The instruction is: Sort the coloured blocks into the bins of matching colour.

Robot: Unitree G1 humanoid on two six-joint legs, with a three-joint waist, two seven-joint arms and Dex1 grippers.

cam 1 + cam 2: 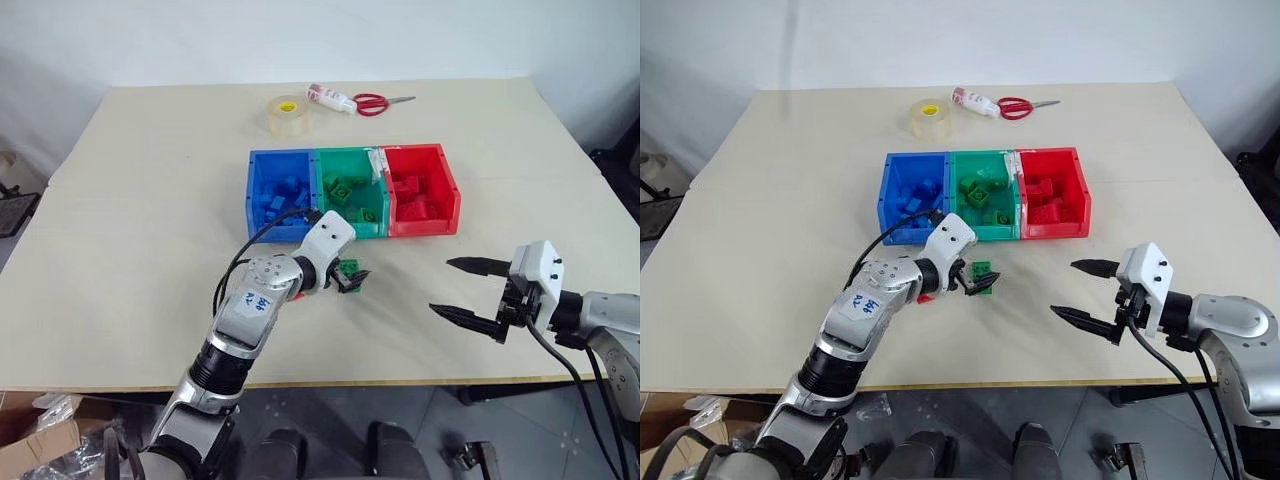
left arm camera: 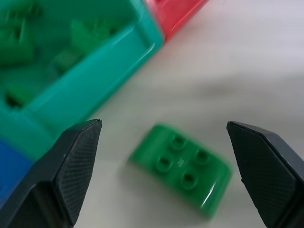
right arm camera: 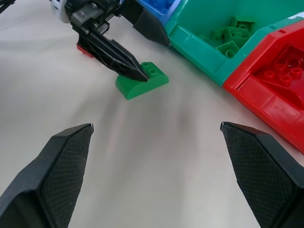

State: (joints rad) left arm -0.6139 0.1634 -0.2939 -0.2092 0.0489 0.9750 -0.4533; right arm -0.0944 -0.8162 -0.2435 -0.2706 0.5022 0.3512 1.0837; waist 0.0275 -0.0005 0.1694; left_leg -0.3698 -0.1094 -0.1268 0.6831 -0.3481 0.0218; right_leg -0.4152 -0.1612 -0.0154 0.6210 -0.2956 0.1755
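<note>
Left claw (image 2: 164,166) gapes wide around the green block (image 2: 183,166) without gripping; right claw (image 1: 468,292) wide, empty.

Open table near and to the sides; obstacles cluster at the centre and far edge.

The joined bins (image 1: 353,190) stand mid-table as a low wall, blue at left, green in the middle, red at right, each holding blocks. Just near the green bin lies a green block (image 1: 982,272) with the left gripper (image 1: 980,281) spread wide around it, crowding that gap. The right gripper (image 1: 468,290), fingers wide apart, hangs over bare table near the red bin. At the far edge a tape roll (image 1: 287,115), a glue bottle (image 1: 330,98) and scissors (image 1: 380,103) lie together. Far left and far right stand bare.
</note>
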